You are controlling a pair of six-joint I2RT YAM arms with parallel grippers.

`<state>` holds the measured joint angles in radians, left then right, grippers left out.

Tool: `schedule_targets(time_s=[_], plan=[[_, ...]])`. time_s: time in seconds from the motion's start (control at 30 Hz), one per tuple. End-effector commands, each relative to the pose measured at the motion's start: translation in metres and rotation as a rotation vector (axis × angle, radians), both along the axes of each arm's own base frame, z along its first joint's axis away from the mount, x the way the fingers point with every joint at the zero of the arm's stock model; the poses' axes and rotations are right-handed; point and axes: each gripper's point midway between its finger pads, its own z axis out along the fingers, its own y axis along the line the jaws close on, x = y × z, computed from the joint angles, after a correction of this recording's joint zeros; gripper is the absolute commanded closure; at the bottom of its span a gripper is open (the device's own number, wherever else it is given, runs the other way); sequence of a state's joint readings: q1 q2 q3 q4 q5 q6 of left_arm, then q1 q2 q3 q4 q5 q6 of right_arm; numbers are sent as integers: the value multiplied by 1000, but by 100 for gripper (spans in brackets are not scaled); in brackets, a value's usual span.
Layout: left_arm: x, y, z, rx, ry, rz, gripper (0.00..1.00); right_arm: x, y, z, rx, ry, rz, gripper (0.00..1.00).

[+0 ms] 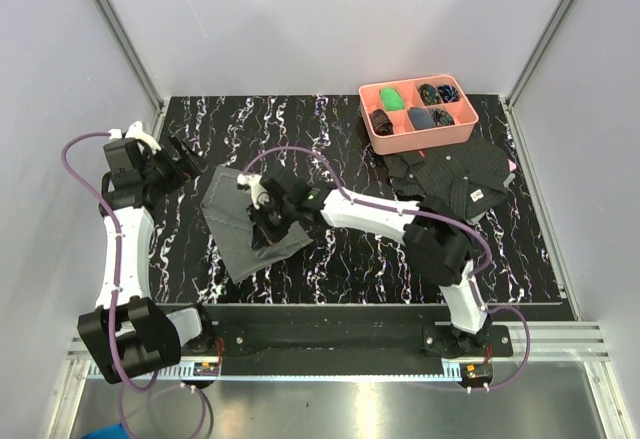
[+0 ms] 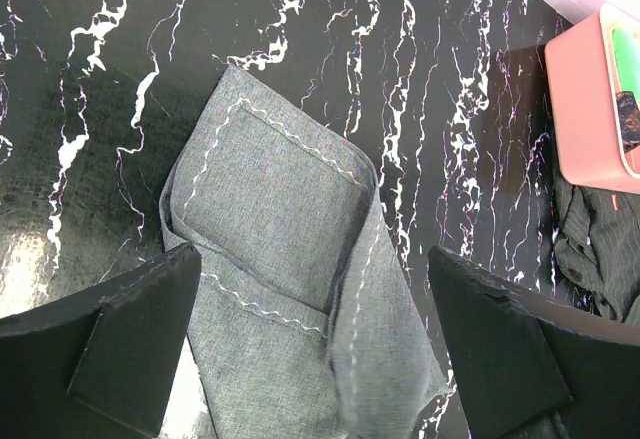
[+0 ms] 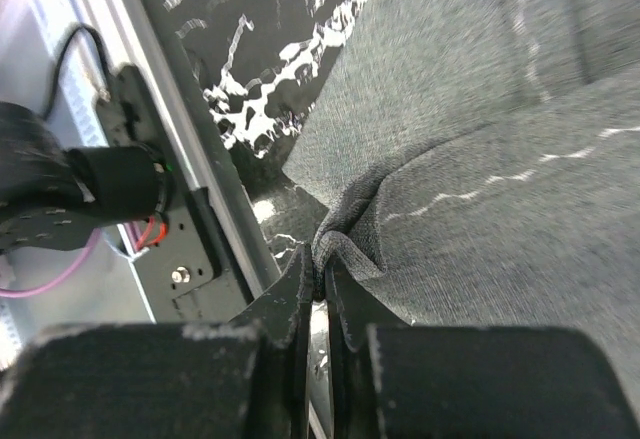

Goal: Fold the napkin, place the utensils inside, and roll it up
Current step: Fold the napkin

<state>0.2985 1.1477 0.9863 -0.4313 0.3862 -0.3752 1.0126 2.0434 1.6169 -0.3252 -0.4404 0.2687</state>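
One grey napkin [image 1: 228, 231] lies left of centre on the bench, one black patterned cloth [image 1: 455, 174] by the right edge, and one pink tray [image 1: 415, 141] at the far right corner. The tray has four compartments, holding one green item [image 1: 392, 99] and several dark items [image 1: 428, 93] too small to count. Two arms stand at the near edge: one left arm [image 1: 125, 249], one right arm [image 1: 370, 209]

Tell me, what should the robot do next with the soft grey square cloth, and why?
Probably lift the pinched edge and carry it across the soft grey woven napkin to finish the fold. The right gripper is shut on a bunched bit of its edge, the cloth lies only partly folded, and the open left gripper holds nothing.
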Motion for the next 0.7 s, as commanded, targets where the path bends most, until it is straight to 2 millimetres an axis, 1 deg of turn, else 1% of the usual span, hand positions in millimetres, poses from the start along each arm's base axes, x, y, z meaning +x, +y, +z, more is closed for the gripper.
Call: schedule_targets(time_s=[0.0,0.2,0.57,0.63,0.67], plan=[[6,0,8,-6,-45,-7,1,-11,27,4,53,-35,69,100],[6,0,5,-9,-39,-6,1,-16,36,-13,50,-27,69,100],[7,-2,4,-21,-38,-12,1,-13,51,-22,63,-32,52,100],[7,-2,3,-24,-35,-12,1,-12,54,-20,72,-36,55,100],[7,-2,2,-24,-35,-10,1,-11,55,-23,68,-33,56,100]])
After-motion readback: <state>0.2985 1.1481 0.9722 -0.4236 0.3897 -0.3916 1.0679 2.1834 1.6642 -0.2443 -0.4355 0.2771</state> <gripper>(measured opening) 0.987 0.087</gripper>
